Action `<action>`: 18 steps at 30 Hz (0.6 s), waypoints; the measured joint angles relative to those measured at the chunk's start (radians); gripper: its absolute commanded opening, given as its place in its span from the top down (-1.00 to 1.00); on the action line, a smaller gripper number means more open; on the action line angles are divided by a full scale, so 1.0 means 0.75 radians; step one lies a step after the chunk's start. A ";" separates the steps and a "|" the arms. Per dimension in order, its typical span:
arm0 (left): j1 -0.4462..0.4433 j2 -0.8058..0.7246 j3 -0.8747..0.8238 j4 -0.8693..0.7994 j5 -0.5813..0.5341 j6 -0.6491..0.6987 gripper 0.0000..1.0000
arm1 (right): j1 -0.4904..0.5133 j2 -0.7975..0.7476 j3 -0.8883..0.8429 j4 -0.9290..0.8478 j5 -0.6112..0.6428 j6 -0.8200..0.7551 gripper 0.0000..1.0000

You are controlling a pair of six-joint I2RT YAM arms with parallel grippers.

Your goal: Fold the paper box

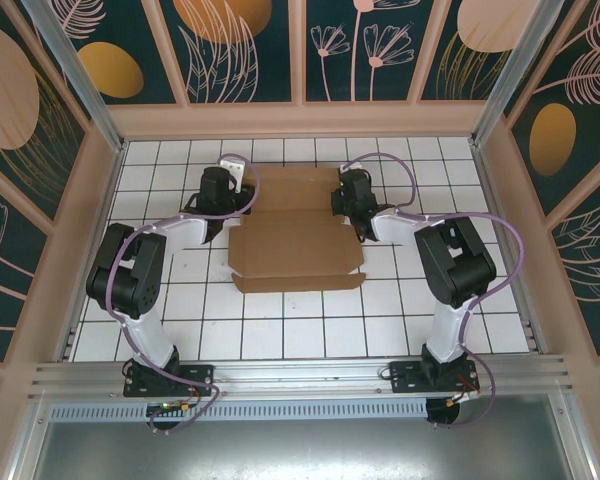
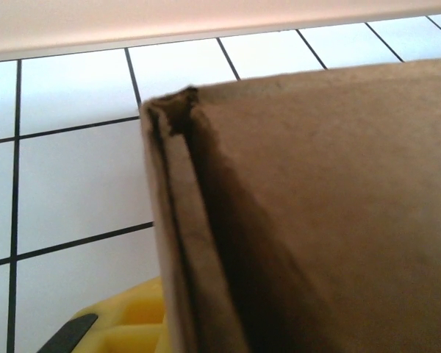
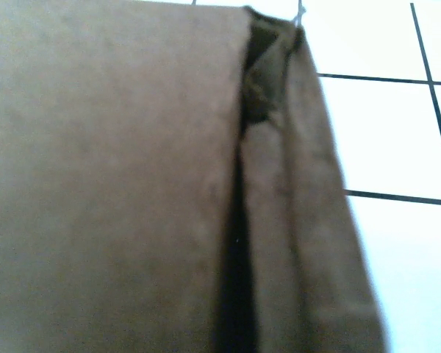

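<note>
Tabletop [image 1: 310, 330]: white square tiles with dark grout lines, evenly lit.
Back wall [image 1: 250, 50]: stood behind the tabletop's far edge. It had dark teal panels with orange discs and pale line-drawn plants, divided by light wooden strips.
Side walls [image 1: 20, 150]: the same pattern, left and right of the tabletop.
Corner posts [image 1: 75, 70]: silver metal, at the tabletop's far corners.
Rail [image 1: 300, 372]: aluminium, along the tabletop's near edge.

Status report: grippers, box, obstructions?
Left gripper at paper box left wall, state unclear. Right gripper shut, right wall. Side walls folded, near flap flat. No obstruction.
</note>
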 measured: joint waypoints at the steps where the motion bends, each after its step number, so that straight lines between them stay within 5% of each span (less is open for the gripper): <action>1: -0.009 -0.002 0.000 0.000 -0.024 -0.007 1.00 | 0.006 -0.001 0.000 -0.002 0.017 0.018 1.00; 13: -0.066 -0.003 -0.039 0.021 -0.209 -0.112 1.00 | 0.139 0.000 0.036 -0.148 0.334 0.202 1.00; 18: -0.065 -0.007 -0.081 0.071 -0.190 -0.159 0.51 | 0.139 0.000 0.035 -0.150 0.338 0.201 1.00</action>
